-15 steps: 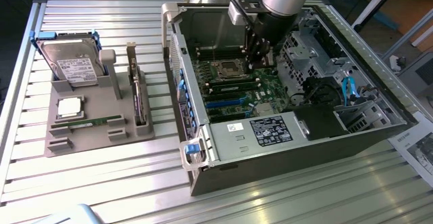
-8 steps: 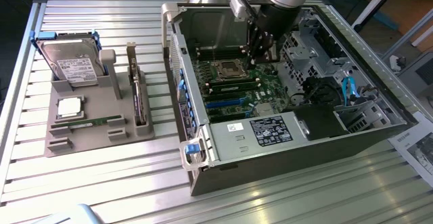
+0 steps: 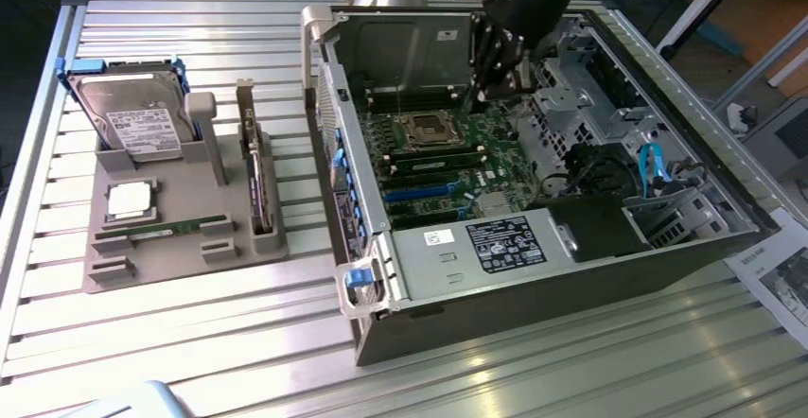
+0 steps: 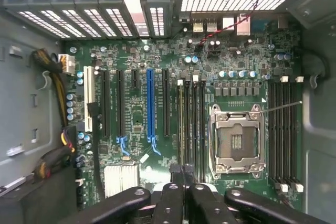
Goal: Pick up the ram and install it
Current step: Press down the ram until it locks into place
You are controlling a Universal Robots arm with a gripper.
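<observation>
Hovering over the motherboard [image 4: 157,129], the gripper [image 4: 181,174] has its fingers pinched together just above the memory slots [image 4: 191,124]. Looks like the ram [image 3: 151,232] sits outside the case [image 3: 531,276], slotted in the grey holder [image 3: 189,248], ready for grabbing.

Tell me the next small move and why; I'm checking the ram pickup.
Probably lift the gripper straight up out of the computer case: its jaws are shut and empty over the motherboard, while the ram appears to lie in the grey holder outside the case.
</observation>
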